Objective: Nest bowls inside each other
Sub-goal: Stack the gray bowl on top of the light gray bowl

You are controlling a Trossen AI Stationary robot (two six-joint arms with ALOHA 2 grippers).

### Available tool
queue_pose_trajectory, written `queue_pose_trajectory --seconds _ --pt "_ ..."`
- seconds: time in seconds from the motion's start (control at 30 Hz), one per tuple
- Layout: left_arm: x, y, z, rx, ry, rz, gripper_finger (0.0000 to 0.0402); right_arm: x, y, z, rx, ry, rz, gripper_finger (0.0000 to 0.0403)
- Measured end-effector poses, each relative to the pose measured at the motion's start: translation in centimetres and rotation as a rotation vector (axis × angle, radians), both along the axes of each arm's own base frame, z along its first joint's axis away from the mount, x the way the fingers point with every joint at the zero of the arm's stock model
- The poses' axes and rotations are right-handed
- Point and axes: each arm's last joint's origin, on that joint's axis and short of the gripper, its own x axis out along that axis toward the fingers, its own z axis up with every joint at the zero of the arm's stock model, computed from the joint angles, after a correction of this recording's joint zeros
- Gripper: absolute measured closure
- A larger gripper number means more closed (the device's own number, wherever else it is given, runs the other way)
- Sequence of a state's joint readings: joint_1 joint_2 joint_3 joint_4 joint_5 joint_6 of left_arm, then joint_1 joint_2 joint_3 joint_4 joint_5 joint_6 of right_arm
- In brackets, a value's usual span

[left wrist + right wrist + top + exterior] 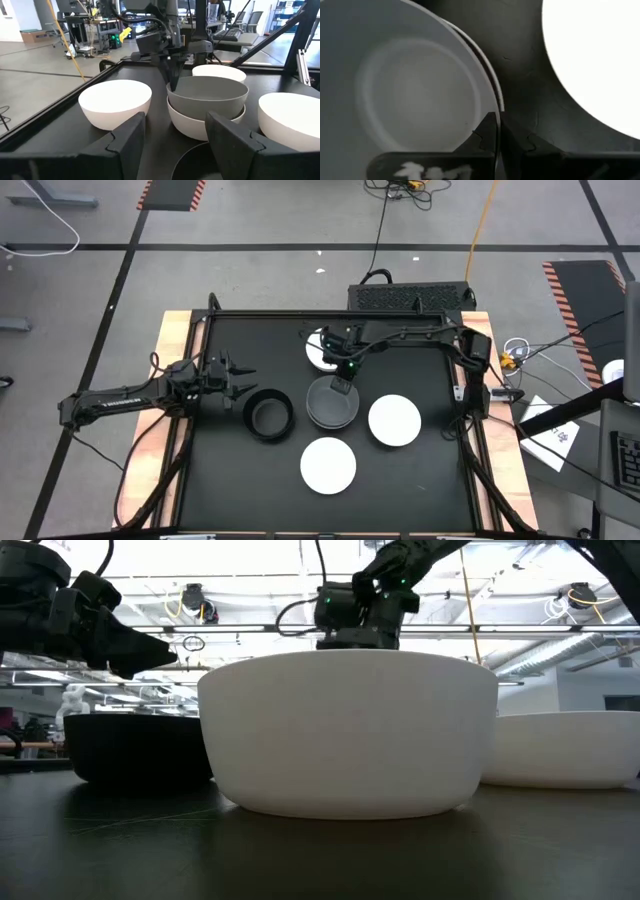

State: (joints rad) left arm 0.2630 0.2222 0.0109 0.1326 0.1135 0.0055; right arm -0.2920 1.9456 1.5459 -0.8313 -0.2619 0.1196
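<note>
Black tabletop (230,480) — no legible lettering. Right gripper (343,383) pinched onto grey bowl's (331,404) rim; left gripper (244,377) parted, empty, beside black bowl (268,416).

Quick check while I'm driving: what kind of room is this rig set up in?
Most likely a robotics lab or workshop. The floor around the table carries hazard-striped mats and loose cables, and beyond the grey bowl the left wrist view shows office chairs and equipment benches.
</note>
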Motion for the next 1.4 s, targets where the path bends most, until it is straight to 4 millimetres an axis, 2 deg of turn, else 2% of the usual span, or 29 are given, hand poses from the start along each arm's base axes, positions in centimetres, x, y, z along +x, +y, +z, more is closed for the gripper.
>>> queue_pose_trajectory --seconds 0.6,0.8,1.0,1.4 --pt "0.0 0.0 -0.1 0.006 0.007 -0.009 0.0190 -0.3 0.6 0.0 0.016 0.045 -0.019 0.0403" --pt "0.0 0.0 -0.1 0.005 0.009 -0.009 0.0190 -0.1 0.9 -0.1 -0.064 0.058 -0.021 0.0398" --pt "0.0 0.0 -0.1 0.005 0.011 -0.009 0.0190 -0.1 1.0 -0.1 -0.051 0.057 -0.030 0.0359" --pt "0.0 0.0 -0.1 0.013 0.012 -0.010 0.0190 0.3 1.0 0.4 -0.063 0.005 -0.027 0.0244"
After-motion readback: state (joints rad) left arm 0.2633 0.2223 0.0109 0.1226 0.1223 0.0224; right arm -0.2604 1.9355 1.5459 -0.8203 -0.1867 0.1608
